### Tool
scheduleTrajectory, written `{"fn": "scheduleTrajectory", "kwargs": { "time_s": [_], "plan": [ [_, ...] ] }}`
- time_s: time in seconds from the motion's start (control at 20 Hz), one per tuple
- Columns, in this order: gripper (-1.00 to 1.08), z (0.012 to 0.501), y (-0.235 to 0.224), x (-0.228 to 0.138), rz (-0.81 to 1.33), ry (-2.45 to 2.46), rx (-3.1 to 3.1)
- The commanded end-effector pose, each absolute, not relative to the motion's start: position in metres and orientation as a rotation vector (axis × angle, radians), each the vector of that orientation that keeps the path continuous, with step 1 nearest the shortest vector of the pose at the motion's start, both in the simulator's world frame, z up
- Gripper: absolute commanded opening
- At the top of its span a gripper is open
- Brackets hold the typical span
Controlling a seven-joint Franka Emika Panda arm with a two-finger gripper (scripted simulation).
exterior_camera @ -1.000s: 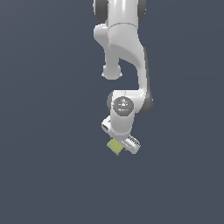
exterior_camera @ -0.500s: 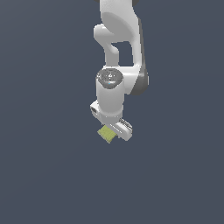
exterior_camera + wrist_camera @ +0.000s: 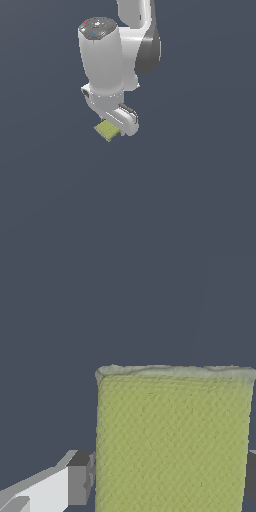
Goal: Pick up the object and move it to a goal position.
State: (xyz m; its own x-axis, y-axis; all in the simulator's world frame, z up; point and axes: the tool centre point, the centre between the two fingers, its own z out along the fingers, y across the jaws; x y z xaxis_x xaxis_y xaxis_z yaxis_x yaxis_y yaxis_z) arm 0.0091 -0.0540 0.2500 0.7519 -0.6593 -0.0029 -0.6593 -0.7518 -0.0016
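1. Yellow-green, flat and matte, the object sits clamped in the white gripper, jaws pressing both its sides.
2. Only the wrist view reveals its fine woven-looking grain and grey pads.

— What is in the middle?

— A big white robot arm. It comes down from the top edge. It has a dark grey patch on the side toward the exterior view's right.

— What is at the low end of the arm?

— The white gripper. 1 small flat yellow-green block sticks out from under it, toward the exterior view's left.

— Is the gripper touching the block?

— Yes, the block sits right against it. The fingers are closed on both sides of the block.

— What is behind?

— Just plain dark blue-grey.
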Motion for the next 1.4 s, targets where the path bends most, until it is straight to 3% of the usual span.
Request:
{"fn": "scheduleTrajectory", "kwargs": {
  "time_s": [0.0, 0.7, 1.35],
  "plan": [
    [-1.0, 0.279, -0.066, 0.002, 0.002, 1.105, -2.937],
    [-1.0, 0.414, -0.126, -0.027, 0.001, 1.106, -2.94],
    [-1.0, 0.452, -0.144, -0.032, 0.0, 1.105, -2.941]
  ]
}}
